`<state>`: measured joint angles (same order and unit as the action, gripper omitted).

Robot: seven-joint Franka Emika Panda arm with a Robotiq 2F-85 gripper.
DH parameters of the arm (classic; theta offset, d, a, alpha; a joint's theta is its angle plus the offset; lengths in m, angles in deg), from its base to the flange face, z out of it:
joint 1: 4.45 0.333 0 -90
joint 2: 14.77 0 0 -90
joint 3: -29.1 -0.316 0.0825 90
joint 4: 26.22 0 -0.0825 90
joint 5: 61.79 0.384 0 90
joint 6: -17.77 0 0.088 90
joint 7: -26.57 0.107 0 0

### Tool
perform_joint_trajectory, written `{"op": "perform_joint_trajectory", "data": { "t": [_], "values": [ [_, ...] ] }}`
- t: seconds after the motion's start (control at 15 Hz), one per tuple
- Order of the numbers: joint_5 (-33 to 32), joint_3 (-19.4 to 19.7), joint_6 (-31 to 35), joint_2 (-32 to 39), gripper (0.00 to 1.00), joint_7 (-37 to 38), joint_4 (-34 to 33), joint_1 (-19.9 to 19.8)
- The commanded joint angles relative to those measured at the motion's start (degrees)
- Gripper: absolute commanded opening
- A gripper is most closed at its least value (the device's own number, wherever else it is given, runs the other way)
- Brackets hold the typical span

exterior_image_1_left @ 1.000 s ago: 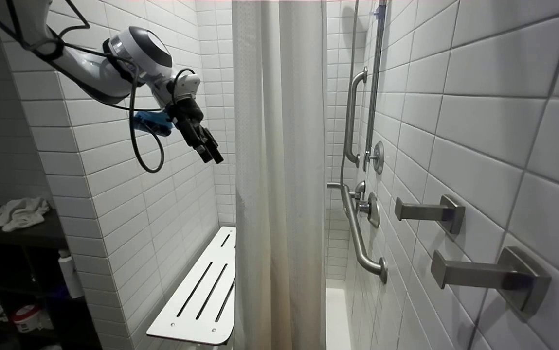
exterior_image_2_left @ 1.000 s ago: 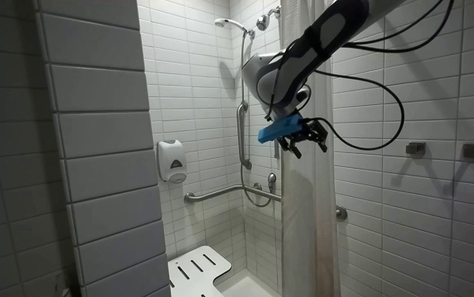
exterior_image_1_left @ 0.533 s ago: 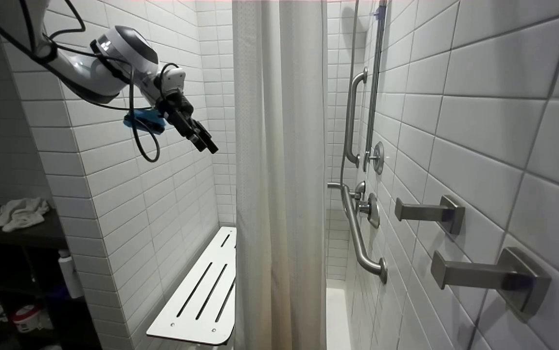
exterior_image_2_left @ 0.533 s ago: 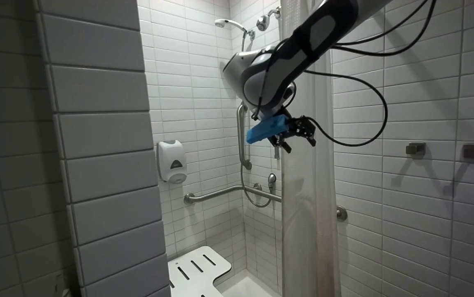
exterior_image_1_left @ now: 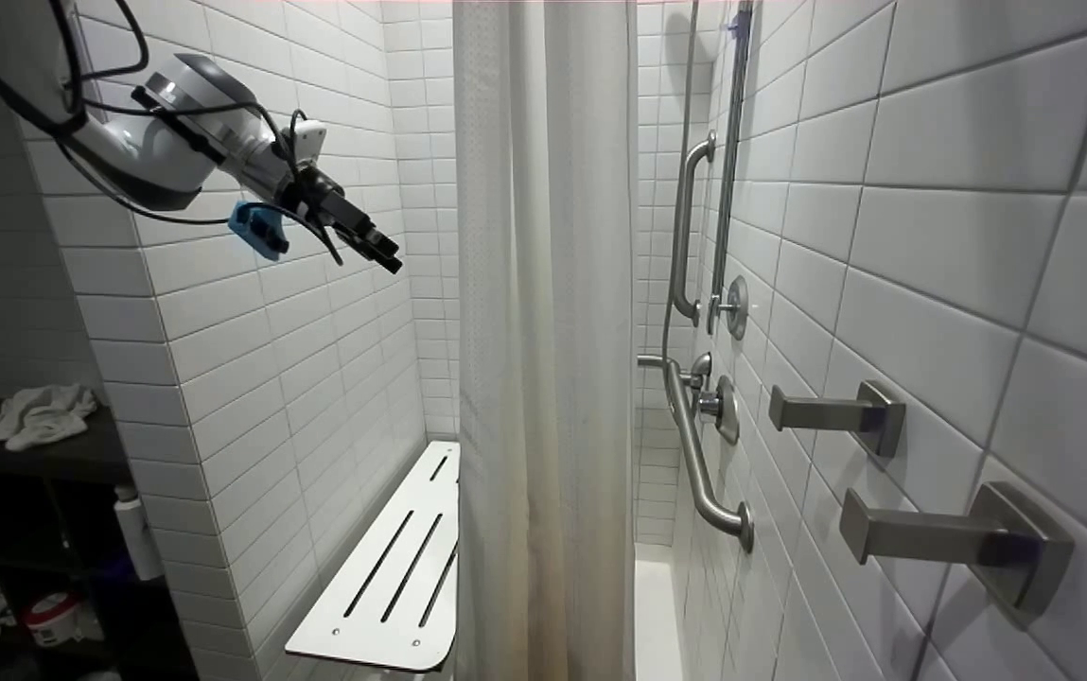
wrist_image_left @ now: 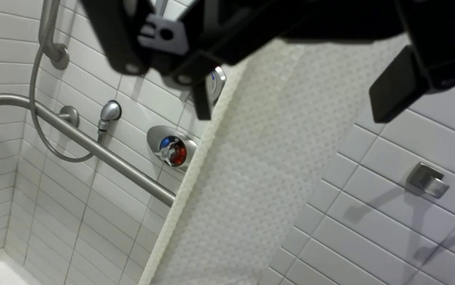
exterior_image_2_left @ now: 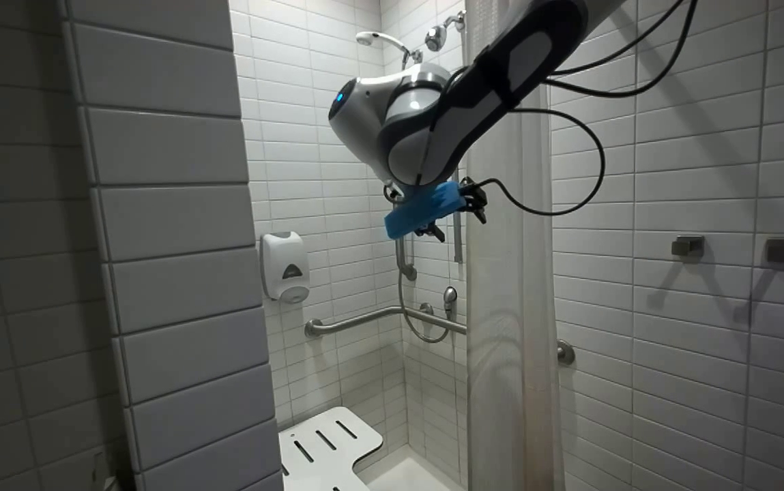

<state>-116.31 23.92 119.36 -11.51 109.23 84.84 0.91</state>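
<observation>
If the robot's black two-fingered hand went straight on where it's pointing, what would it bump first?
Probably the long off-white cloth shower curtain: the wrist view shows it beyond the open black hand. I can't tell how far away.

There are two wall hooks [exterior_image_1_left: 921,536], two grab bars [wrist_image_left: 104,153] and two shower heads [exterior_image_2_left: 435,38]. There is one shower curtain [exterior_image_1_left: 548,331], one shower bench [exterior_image_1_left: 394,567] and one soap dispenser [exterior_image_2_left: 285,259].

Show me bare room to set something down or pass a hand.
The visible part of the slotted white bench is bare, bordered by tiled wall and curtain. In an exterior view, a gap shows between the open claw and curtain; a hand might pass, though depth is unclear. Crowded: grab bar, crossed by hose; dark shelving, holding cloths and a tub.
</observation>
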Motion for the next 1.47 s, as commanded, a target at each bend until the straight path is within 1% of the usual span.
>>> {"op": "perform_joint_trajectory", "data": {
  "t": [0.0,0.2,0.4,0.73,0.8,0.87,1.0,1.2,1.4],
  "values": [
    [-3.44,1.09,2.4,4.84,1.0,-2.08,-4.07,-0.63],
    [-4.61,2.59,4.69,9.46,1.0,-2.59,-7.5,-1.57],
    [-4.38,4.39,6.34,14.1,1.0,-3.65,-11.66,-2.68],
    [-2.67,6.96,7.16,18.38,1.0,-5.9,-17.09,-4.47],
    [-1.71,7.32,6.85,18.74,0.75,-6.22,-17.86,-4.89],
    [-0.77,7.58,6.98,18.8,0.73,-6.74,-18.18,-5.36],
    [0.86,8.1,6.83,19.1,0.6,-7.24,-18.85,-5.91],
    [2.84,8.65,6.96,17.61,0.34,-6.81,-16.48,-6.12],
    [3.11,8.99,7.24,15.74,0.11,-5.47,-13.11,-5.64]
  ]
}}
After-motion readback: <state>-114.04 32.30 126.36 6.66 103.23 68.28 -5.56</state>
